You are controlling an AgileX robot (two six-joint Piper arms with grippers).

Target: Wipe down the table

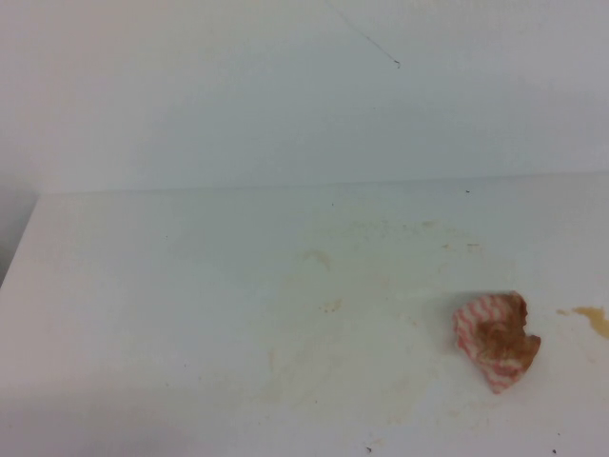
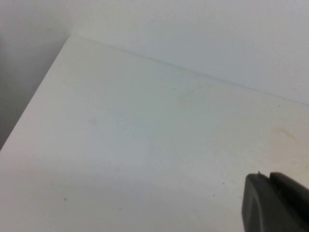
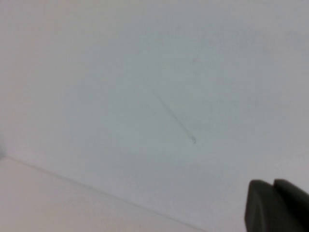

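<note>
Toward the right side of the white desk (image 1: 143, 314) lies a crumpled red-and-white striped paper cupcake liner (image 1: 495, 341), bunched into a loose wad and soiled brown across its upper folds. Nothing touches it; it sits alone on the surface, near the front edge of the high view. Just to its right, close to the edge of the picture and apart from the liner, is a small brown spill (image 1: 595, 319). Faint yellowish-brown smears (image 1: 319, 257) spread over the middle of the desk, from a row of pale specks near the back edge down toward the front. The left part of the desk looks clean.

Behind the desk rises a plain pale wall (image 1: 238, 95), marked by one thin dark line (image 1: 366, 43) that slants down to a small dot.

Neither arm shows in the high view. The left gripper (image 2: 277, 203) appears only as a dark tip at the corner of its own wrist view, above the left part of the desk, with the desk's back left corner and the wall ahead of it; whether it is spread or pressed together I cannot tell. The right gripper (image 3: 277, 205) is likewise a dark tip in its wrist view, raised and facing the wall where the dark line runs, with only a strip of desk below. It is pressed together and pinches nothing.
</note>
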